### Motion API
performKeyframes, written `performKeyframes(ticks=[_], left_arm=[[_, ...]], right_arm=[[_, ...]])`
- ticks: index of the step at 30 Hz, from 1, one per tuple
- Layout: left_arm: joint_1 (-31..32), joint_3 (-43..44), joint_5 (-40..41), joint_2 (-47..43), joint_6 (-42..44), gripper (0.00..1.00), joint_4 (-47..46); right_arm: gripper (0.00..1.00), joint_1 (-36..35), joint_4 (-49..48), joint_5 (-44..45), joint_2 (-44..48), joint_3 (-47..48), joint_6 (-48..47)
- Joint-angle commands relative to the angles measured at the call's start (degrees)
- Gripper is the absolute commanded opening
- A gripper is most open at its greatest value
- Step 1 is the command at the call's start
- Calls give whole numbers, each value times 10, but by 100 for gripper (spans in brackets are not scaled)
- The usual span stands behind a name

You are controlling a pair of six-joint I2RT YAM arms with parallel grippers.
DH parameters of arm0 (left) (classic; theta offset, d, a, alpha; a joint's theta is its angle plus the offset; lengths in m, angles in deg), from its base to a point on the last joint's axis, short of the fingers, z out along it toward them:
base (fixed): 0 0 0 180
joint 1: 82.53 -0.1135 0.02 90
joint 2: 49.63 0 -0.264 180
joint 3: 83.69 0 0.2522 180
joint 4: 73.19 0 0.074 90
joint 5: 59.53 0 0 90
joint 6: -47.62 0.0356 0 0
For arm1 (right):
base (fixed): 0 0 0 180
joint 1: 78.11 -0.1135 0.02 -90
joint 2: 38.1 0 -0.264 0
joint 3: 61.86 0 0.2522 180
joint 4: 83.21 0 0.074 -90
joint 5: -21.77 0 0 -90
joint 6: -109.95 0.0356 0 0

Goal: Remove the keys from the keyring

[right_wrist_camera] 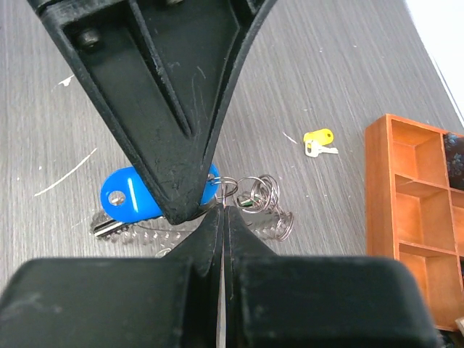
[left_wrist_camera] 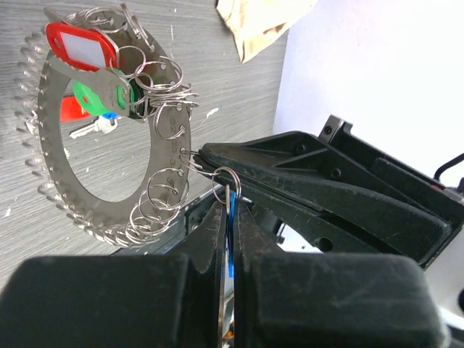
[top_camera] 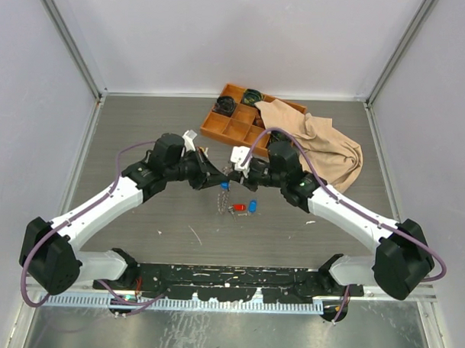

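Note:
The keyring (left_wrist_camera: 48,141) is a flat, toothed metal ring with many small split rings through its rim, a red tag (left_wrist_camera: 81,49) and a green-capped key (left_wrist_camera: 90,98). It hangs edge-on between the two arms in the top view (top_camera: 222,196). My left gripper (left_wrist_camera: 232,201) is shut on a blue-tagged key (right_wrist_camera: 134,194) whose small split ring (left_wrist_camera: 226,177) sits at the keyring's rim. My right gripper (right_wrist_camera: 223,212) is shut on a small split ring at the keyring's rim. The two grippers meet tip to tip above the table, left (top_camera: 214,176) and right (top_camera: 235,174).
A loose red key (top_camera: 235,209) and a loose blue key (top_camera: 252,206) lie on the table under the grippers. A yellow key (right_wrist_camera: 319,139) lies further off. The orange compartment tray (top_camera: 234,122) stands at the back, partly under a beige cloth (top_camera: 325,150).

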Motion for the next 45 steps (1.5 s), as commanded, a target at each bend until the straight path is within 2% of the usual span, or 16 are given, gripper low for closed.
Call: performKeyframes(ticks=[1, 13, 28, 45], left_arm=[[2, 2, -7, -35, -59, 0, -106], [2, -40, 77, -74, -52, 0, -144], [-48, -85, 42, -80, -27, 0, -124], [-62, -83, -10, -41, -5, 0, -101]], right_arm=[[1, 0, -66, 44, 11, -16, 61], [1, 0, -141, 78, -7, -39, 146], [1, 1, -145, 97, -6, -43, 143], [1, 3, -174, 92, -6, -57, 145]])
